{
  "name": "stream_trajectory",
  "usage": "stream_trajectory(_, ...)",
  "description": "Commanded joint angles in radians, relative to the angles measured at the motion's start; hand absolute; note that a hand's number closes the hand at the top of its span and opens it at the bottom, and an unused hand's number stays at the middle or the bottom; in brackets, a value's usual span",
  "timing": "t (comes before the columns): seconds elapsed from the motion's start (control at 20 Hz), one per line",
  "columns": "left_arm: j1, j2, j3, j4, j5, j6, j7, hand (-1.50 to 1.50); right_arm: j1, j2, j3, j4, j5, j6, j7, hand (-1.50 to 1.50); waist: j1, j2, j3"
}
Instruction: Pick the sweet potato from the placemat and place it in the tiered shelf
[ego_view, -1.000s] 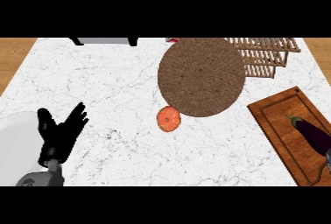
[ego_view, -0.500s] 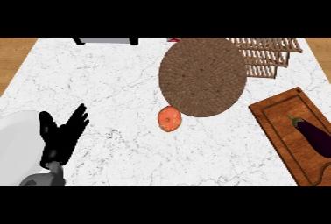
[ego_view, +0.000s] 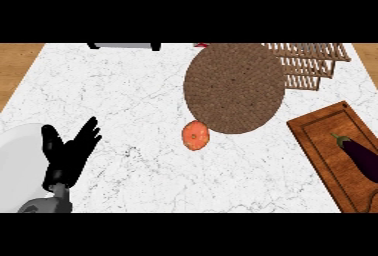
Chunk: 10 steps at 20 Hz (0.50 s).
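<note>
Little has shifted since the earlier frames: the left hand (ego_view: 68, 152) stays at the lower left of the frame and the objects lie where they did. No brand, label or writing can be read anywhere.

That hand rests with its black fingers straight and spread, pointing up and to the right. It holds nothing and touches none of the objects; it partly overlaps a pale round shape (ego_view: 18, 165) at the left edge. Its grey forearm enters from the lower edge. The right hand shows nowhere.

An orange sweet potato (ego_view: 196, 135) lies on the white marble counter (ego_view: 125, 90) near the frame's centre, just at the lower left rim of the round woven brown placemat (ego_view: 235, 87); whether it touches the mat's edge or overlaps it slightly cannot be told. It is well apart from the hand.

A slatted wooden tiered shelf (ego_view: 310, 62) sits at the upper right, partly behind the placemat. At the right edge, a wooden cutting board (ego_view: 325, 145) carries a dark purple eggplant (ego_view: 362, 157). A black-and-grey object (ego_view: 124, 45) and a small red item (ego_view: 201, 44) show at the top edge, both too cut off to name.
</note>
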<state>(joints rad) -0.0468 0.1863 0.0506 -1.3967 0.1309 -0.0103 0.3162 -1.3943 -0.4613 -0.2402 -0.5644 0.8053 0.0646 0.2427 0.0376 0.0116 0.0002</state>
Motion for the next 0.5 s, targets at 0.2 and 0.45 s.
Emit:
stream_trajectory(0.2, -0.050, -0.028, 0.001, 0.087, -0.025, 0.020, -0.026, 0.00, -0.018, 0.012, -0.021, 0.132, -0.008, -0.076, -0.139, 1.50, -0.009, 0.000, -0.001)
stream_trajectory(0.45, -0.004, -0.004, 0.045, 0.069, 0.020, -0.016, -0.041, 0.00, -0.054, -0.031, -0.025, 0.160, -0.011, -0.029, -0.163, 1.50, -0.012, -0.005, -0.001)
